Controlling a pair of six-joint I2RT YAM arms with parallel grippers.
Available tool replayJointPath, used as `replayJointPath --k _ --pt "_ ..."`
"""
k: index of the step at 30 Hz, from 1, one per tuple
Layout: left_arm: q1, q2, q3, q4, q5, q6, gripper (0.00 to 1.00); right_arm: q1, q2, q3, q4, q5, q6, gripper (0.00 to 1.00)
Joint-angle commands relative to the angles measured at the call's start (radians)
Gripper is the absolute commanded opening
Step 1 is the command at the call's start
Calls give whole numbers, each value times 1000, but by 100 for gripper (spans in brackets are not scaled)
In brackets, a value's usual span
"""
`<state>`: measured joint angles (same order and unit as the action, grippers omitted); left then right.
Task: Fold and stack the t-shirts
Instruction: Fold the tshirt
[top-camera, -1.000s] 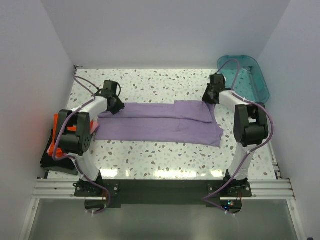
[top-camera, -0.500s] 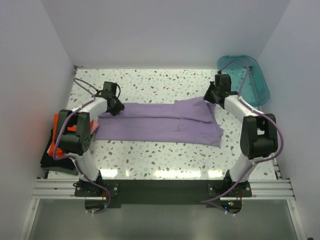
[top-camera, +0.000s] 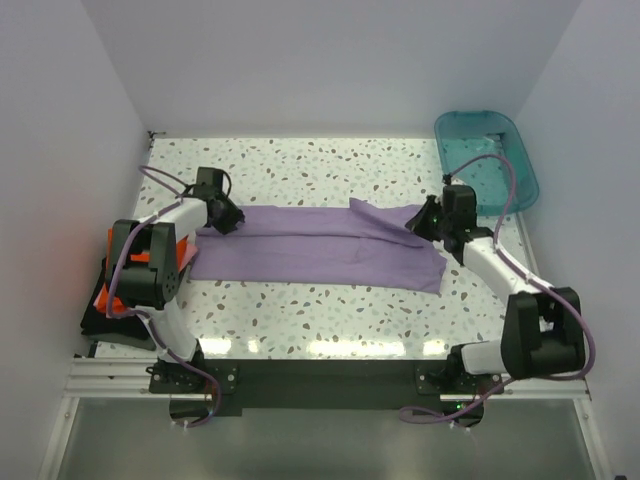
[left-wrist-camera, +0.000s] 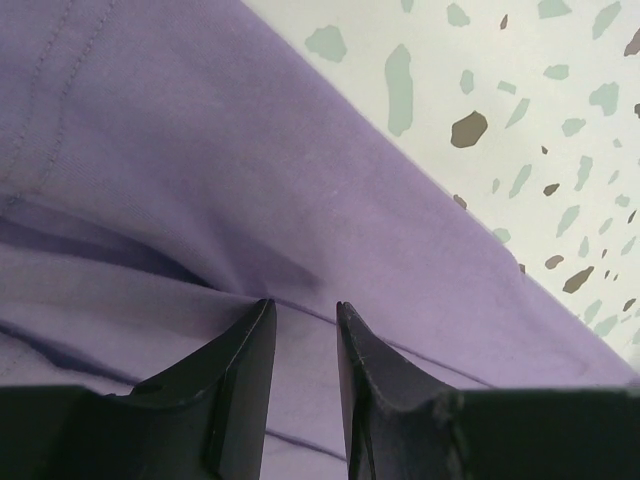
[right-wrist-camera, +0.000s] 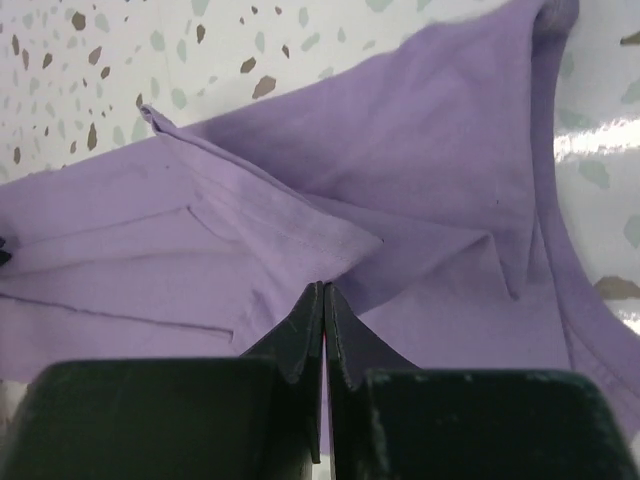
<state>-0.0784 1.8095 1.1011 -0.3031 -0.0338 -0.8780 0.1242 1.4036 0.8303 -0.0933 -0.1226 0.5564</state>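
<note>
- The spread t-shirt (top-camera: 320, 245) lies flat across the middle of the counter (top-camera: 300, 170), its long side running left to right.
- At its right end, a flap of cloth is folded over onto the layer below.
- The left arm (top-camera: 165, 230) reaches to the shirt's far left corner, with its jaws on the cloth there.
- The right arm (top-camera: 500, 270) reaches to the far right corner, with its jaws over the folded flap.
- The tub (top-camera: 528, 165) sits at the far right corner, behind and right of the shirt and apart from it.
- A pile of shirts (top-camera: 103, 300), one on another, lies at the near left corner. It is partly under the left arm and apart from the spread t-shirt.
</note>
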Motion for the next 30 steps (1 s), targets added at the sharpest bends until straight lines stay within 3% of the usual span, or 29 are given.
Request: replayJointPath --k 1,14,30 --pt "11 5 3 53 29 -15 36 2 -127 -62 58 -57 25 0" --pt "26 5 20 42 57 -9 36 2 -402 -250 -57 -98 17 0" --pt "42 -18 6 56 80 -10 36 2 -545 -410 -126 -92 13 0"
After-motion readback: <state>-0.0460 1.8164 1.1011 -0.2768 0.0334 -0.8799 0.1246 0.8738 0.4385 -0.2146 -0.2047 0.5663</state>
